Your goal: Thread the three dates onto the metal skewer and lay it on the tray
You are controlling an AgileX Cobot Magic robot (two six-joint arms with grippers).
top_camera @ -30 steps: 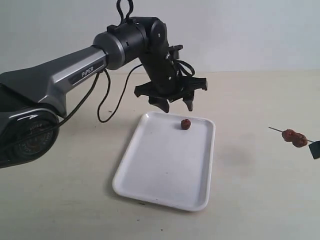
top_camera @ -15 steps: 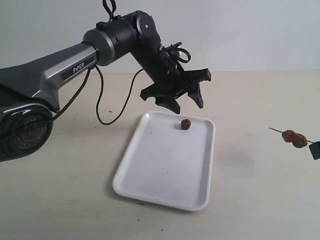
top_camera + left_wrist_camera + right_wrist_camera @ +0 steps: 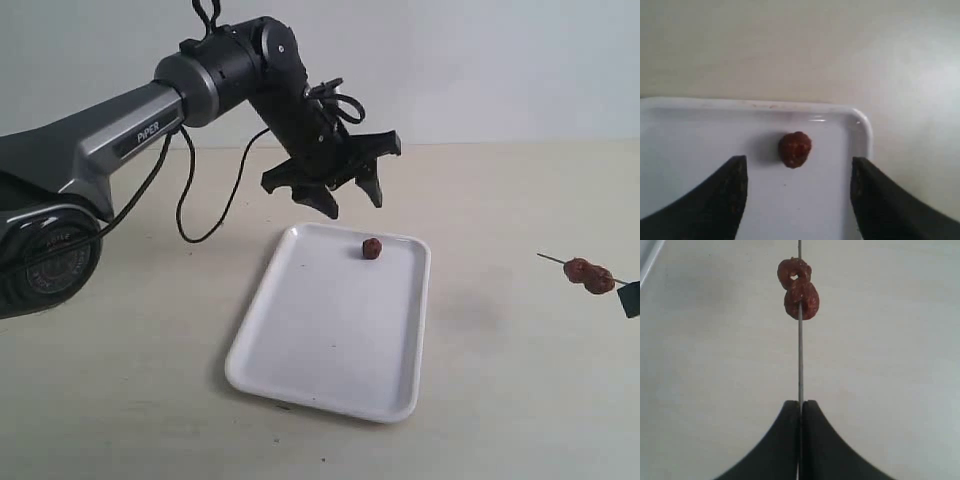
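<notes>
The left pincer point(image 3: 354, 203) hangs above the far end of the tray point(image 3: 320, 340), released, its 2 dark fingers point(image 3: 725, 195) spread wide with nothing between them. It touches neither the tray nor the fruit. In the left wrist view the loose date point(image 3: 795, 149) sits in the gap between the fingers, clear of both.

On the exterior view this loose date lies on the white tray at about 1 o'clock from the tray's middle, near the far rim and closer to the right corner. The tray rests flat on the pale tabletop point(image 3: 500, 410).

At 3 o'clock from the tray, well apart from it, the right pincer point(image 3: 800, 404) is clenched on the metal skewer point(image 3: 800, 355), gripping the rod at 1 end. The 2 threaded dates point(image 3: 799, 287) sit touching each other on the rod, some way out from the fingertips, with a short bare tip beyond them pointing toward 9 o'clock. Skewer and fruit are held above the tabletop.
</notes>
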